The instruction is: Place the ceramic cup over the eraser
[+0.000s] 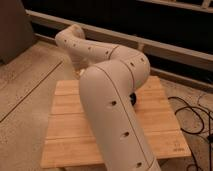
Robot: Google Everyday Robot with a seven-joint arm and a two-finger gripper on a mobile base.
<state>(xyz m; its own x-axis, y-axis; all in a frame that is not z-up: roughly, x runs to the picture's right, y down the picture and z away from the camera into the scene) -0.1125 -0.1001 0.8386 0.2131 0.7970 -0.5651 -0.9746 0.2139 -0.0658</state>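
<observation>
My cream-coloured arm (112, 110) rises from the bottom of the camera view, bends at the elbow (132, 67) and reaches back left to the wrist link (70, 39). It covers the middle of the wooden table (67, 132). The gripper lies hidden behind the arm, somewhere past the wrist over the table's far left edge, and it is shut. Whether it holds anything does not show. The ceramic cup and the eraser are both out of sight, behind the arm or outside the view.
A sliver of a dark round object (133, 98) peeks out at the arm's right edge. Black cables (192, 117) lie on the floor to the right of the table. A grey cabinet (12, 25) stands at the top left, and a low rail (170, 47) runs behind.
</observation>
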